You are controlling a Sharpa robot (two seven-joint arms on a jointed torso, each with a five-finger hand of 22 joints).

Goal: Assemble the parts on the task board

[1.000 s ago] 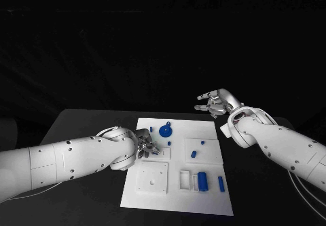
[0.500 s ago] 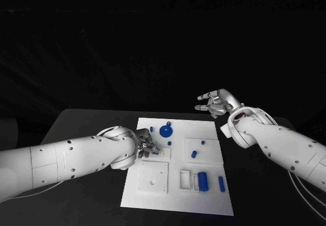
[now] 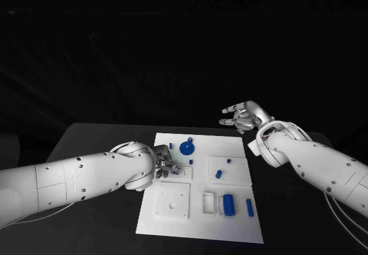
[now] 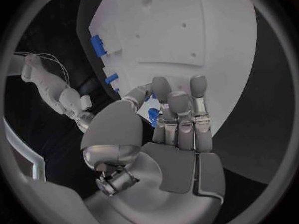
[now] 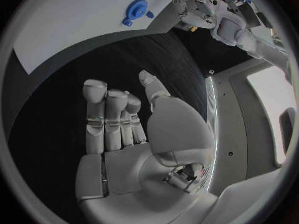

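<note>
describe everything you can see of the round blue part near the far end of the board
The round blue part is a flat disc with a raised hub and a small lobe at its rim, plastic-looking. It lies on the white task board near its far edge, with smaller blue pieces beside it. Neither hand touches it. The right wrist view shows it too.

The left arm reaches in across the worktop's left side, its robot hand [image 3: 166,166] bent down at the wrist over the left part of the white board. In the left wrist view that robot hand's fingers [image 4: 179,115] lie close together, curled slightly forward, with a small blue piece [image 4: 153,116] between thumb and fingers. The right arm rises near the worktop's far right corner, its robot hand [image 3: 244,116] lifted, fingers apart, holding nothing.
</note>
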